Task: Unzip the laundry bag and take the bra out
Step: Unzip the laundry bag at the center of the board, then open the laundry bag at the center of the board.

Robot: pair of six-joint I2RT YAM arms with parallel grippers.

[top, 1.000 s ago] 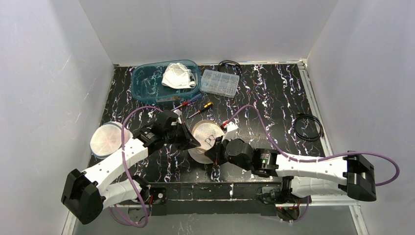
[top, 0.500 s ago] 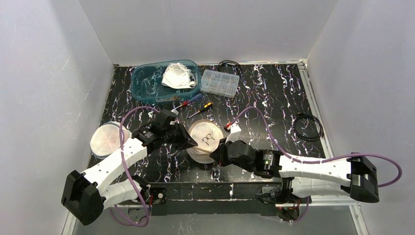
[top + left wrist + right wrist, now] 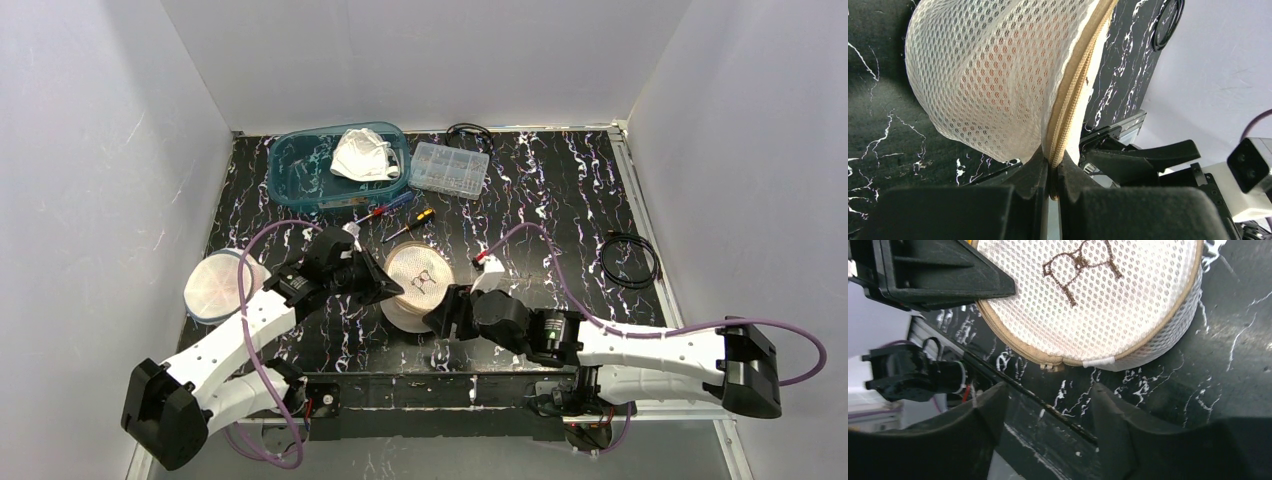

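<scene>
The laundry bag (image 3: 415,285) is a round white mesh case with a tan zipper around its rim and a bra outline stitched on the lid (image 3: 1083,262). It lies on the dark table between my arms. My left gripper (image 3: 1053,172) is shut on the zipper band (image 3: 1075,95) at the bag's left edge (image 3: 392,290). My right gripper (image 3: 1048,405) is open just in front of the bag (image 3: 440,318), holding nothing. The zipper pull (image 3: 1053,366) lies free at the rim ahead of it. The bra shows only as a pinkish tint through the mesh (image 3: 993,65).
A teal bin (image 3: 300,170) with a white cloth (image 3: 363,155) and a clear parts box (image 3: 449,168) stand at the back. Two screwdrivers (image 3: 400,215) lie behind the bag. A round mesh disc (image 3: 215,285) lies at the left, a coiled black cable (image 3: 630,262) at the right.
My right gripper has opened and drawn back a little from the bag's front edge. My left gripper keeps its hold on the zipper band and has shifted slightly.
</scene>
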